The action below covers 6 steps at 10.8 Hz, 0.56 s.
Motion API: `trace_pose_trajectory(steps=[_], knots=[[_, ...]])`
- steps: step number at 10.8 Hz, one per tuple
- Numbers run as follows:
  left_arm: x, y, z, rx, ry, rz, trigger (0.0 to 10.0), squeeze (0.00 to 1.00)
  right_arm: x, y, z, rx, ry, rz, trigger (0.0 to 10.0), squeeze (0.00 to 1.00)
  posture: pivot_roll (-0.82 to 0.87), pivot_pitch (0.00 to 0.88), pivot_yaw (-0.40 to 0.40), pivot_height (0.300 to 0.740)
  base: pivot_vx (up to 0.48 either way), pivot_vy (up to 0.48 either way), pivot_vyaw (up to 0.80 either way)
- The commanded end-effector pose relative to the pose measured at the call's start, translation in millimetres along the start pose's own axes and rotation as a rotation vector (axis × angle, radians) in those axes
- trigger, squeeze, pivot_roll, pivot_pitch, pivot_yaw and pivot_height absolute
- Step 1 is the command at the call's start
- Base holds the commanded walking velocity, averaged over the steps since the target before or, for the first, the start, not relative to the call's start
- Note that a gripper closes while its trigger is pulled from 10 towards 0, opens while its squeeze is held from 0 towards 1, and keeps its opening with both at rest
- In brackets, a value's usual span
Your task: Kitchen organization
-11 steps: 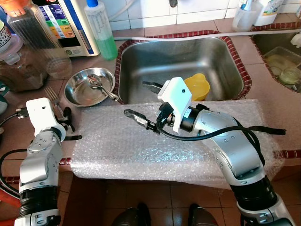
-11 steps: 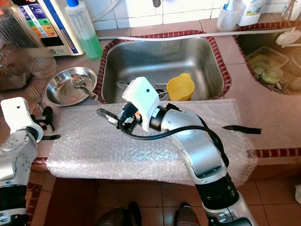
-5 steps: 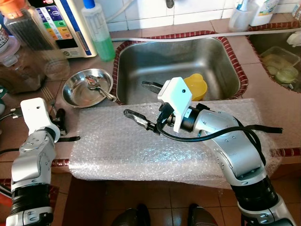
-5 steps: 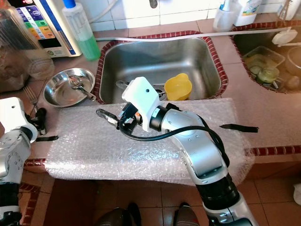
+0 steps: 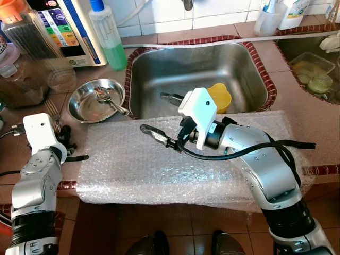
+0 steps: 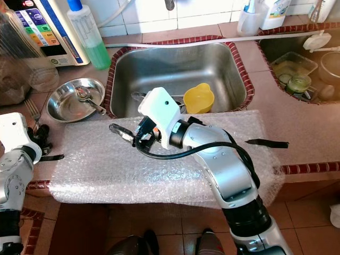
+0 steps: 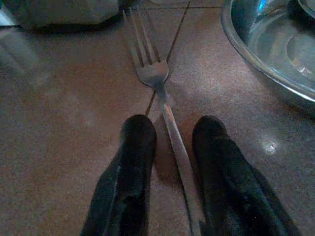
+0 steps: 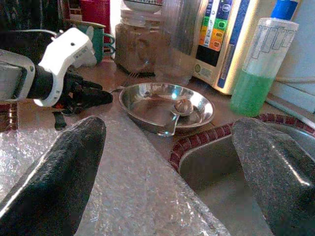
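left gripper [image 7: 170, 142]: fingers spread, straddling the fork's handle, lining up a pinch.
fork [image 7: 156, 86]: lying flat on the desk [image 5: 311, 106] beside the steel bowl [image 5: 85, 101].
right gripper [image 5: 158, 118]: fingers wide apart, empty, hovering over the bubble wrap [image 5: 133, 170] near the sink [image 5: 159, 69].

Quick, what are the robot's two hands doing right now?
Left gripper: jaws open, straddling the silver metal fork on the counter.
Right gripper: jaws open, empty, above the clear bubble wrap sheet.
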<state>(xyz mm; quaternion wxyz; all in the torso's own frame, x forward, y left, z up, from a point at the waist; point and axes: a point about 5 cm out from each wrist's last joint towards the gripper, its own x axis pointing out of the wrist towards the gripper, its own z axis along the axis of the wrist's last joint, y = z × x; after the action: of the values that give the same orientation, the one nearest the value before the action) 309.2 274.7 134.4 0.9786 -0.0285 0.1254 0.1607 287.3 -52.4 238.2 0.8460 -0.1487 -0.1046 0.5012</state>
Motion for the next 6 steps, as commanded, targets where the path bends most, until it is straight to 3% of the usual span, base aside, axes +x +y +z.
trace_pose_trajectory(steps=[1, 6], knots=[[-3.1, 14.0, -38.6, 0.023, 0.170, 0.050, 0.0, 0.00, 2.3, 6.6, 7.0, 0.001, -0.030, 0.044, 10.0, 0.00, -0.16, 0.208, 0.143, 0.740, 0.000, 0.000, 0.00], [-5.2, 13.6, -40.2, 0.028, 0.143, 0.018, 0.0, 0.00, 1.9, 5.7, 6.5, -0.011, -0.022, 0.048, 10.0, 0.00, -0.16, 0.207, 0.140, 0.740, 0.000, 0.000, 0.00]])
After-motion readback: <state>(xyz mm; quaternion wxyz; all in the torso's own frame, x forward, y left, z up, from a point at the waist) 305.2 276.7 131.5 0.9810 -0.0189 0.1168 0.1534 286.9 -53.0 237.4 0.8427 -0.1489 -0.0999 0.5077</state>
